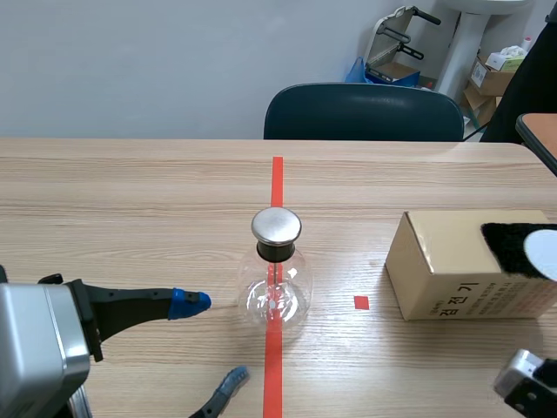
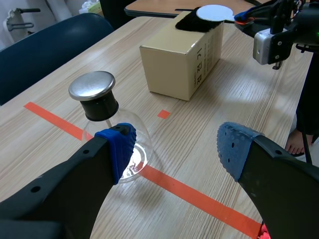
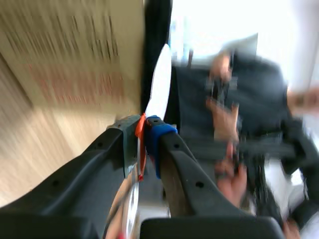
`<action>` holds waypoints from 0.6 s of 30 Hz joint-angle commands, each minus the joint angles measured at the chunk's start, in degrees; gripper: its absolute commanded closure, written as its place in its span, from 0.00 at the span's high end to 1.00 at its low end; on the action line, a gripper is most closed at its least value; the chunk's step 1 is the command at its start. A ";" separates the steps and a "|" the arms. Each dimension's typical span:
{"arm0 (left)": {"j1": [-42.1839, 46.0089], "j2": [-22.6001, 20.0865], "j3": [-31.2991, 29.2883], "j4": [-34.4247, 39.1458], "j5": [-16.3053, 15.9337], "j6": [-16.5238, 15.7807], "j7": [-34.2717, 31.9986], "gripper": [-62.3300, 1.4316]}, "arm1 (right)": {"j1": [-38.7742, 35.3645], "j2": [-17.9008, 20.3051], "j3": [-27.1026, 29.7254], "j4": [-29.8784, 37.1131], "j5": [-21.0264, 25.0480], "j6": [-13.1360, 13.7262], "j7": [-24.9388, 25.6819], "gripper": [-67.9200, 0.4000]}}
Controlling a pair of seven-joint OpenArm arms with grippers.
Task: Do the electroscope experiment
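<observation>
While your left claw (image 2: 174, 149) hangs released, fingers wide apart, just beside the glass electroscope (image 1: 277, 270) standing upright under its metal cap (image 1: 277, 225) on the counter's (image 1: 130, 192) red tape line (image 1: 277, 183), your right claw (image 3: 143, 133) is clenched on the orange handle (image 3: 141, 147) of a white paddle (image 3: 159, 84). The paddle's disc is at the black fur (image 1: 505, 244) atop the cardboard box (image 1: 452, 270), well apart from the electroscope.

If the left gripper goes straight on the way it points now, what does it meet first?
Probably the glass flask: it stands just ahead of the open left gripper, in line with one of its fingers. Depth is unclear, so this is a guess.
</observation>
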 commanded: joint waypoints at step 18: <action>0.13 0.15 0.15 1.05 -0.74 -0.15 -1.01 0.61 | -0.15 -0.33 0.33 0.55 0.15 -2.51 6.40 0.02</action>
